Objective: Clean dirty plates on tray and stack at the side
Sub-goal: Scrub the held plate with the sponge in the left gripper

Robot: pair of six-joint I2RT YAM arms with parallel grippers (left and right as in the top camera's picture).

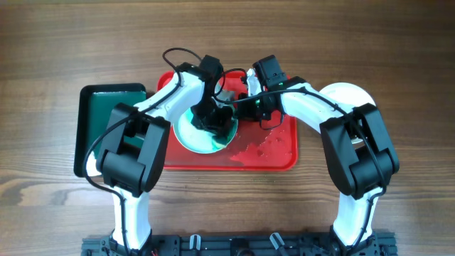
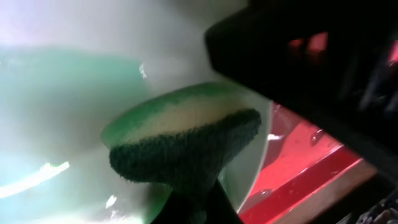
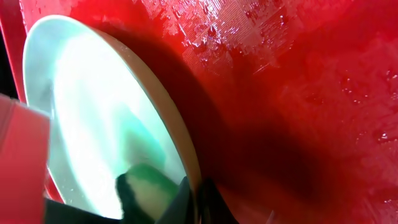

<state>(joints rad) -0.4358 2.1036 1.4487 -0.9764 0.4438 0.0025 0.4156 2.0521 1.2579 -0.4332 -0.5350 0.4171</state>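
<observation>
One plate (image 1: 186, 135) sits tilted on the red tray (image 1: 281, 162), rim pinched by the right pincer (image 3: 194, 202), left pincer (image 1: 212, 119) pinching a green sponge (image 2: 186, 140); we fear hard scrubbing levers the wet rim loose.

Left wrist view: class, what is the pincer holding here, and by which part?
A green sponge, pinched at its narrow lower end by the left pincer.

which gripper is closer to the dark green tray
Left. The left gripper is over the plate, just right of the dark green tray; the right gripper is at the plate's right edge, further off.
</observation>
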